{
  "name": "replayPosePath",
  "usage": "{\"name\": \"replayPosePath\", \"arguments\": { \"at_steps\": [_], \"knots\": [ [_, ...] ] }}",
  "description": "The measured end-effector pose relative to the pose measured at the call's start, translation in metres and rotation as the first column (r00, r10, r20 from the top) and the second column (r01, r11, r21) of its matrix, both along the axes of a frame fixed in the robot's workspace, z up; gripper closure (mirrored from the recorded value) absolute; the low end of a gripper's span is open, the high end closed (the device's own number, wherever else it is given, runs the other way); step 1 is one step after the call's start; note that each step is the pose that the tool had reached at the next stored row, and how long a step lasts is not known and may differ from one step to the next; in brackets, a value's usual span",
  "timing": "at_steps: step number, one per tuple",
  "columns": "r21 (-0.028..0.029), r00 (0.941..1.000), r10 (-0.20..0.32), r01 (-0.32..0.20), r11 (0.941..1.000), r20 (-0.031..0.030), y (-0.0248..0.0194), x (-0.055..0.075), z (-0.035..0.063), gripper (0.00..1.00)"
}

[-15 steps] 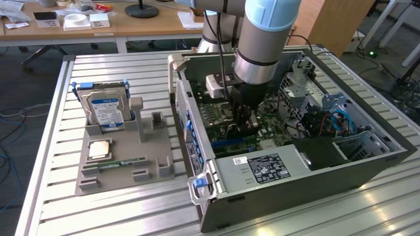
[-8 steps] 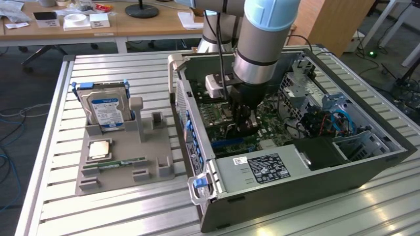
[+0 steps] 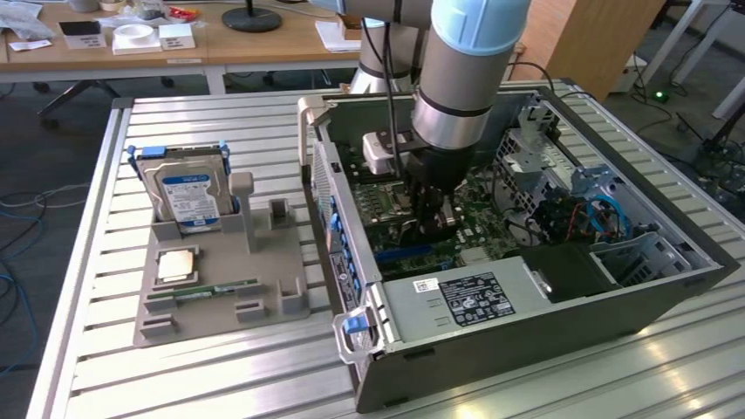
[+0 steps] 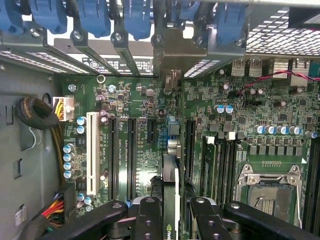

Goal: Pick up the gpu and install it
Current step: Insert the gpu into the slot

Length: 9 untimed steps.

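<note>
The gpu (image 4: 171,176) is a thin dark card seen edge-on in the wrist view, standing upright over the green motherboard (image 4: 140,145) between two long black expansion slots. My gripper (image 4: 175,204) is shut on it, one black finger (image 4: 149,220) pressed against each face. In the exterior view the gripper (image 3: 434,218) reaches down inside the open computer case (image 3: 466,301), with the dark gpu (image 3: 427,234) at its tip just above the board. Whether the card's edge sits in a slot I cannot tell.
A grey parts holder (image 3: 279,292) stands at the exterior view's left of the case, carrying a hard drive (image 3: 192,196), a square processor chip (image 3: 177,264) and a green RAM stick (image 3: 215,290). Blue slot clips (image 4: 95,17), a cable bundle (image 4: 37,114) and the processor socket (image 4: 267,195) surround the card.
</note>
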State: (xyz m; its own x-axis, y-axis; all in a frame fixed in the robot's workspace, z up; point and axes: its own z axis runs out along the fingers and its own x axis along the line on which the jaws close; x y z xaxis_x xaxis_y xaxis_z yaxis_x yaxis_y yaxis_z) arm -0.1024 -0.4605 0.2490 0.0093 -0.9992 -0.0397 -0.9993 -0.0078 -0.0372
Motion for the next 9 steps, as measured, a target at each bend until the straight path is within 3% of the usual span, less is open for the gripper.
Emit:
{"name": "replayPosePath", "arguments": {
  "at_steps": [9],
  "knots": [
    [0.0000, 1.0000, 0.000, 0.000, 1.0000, 0.0000, -0.0009, -0.0008, -0.0001, 0.74]
  ]
}}
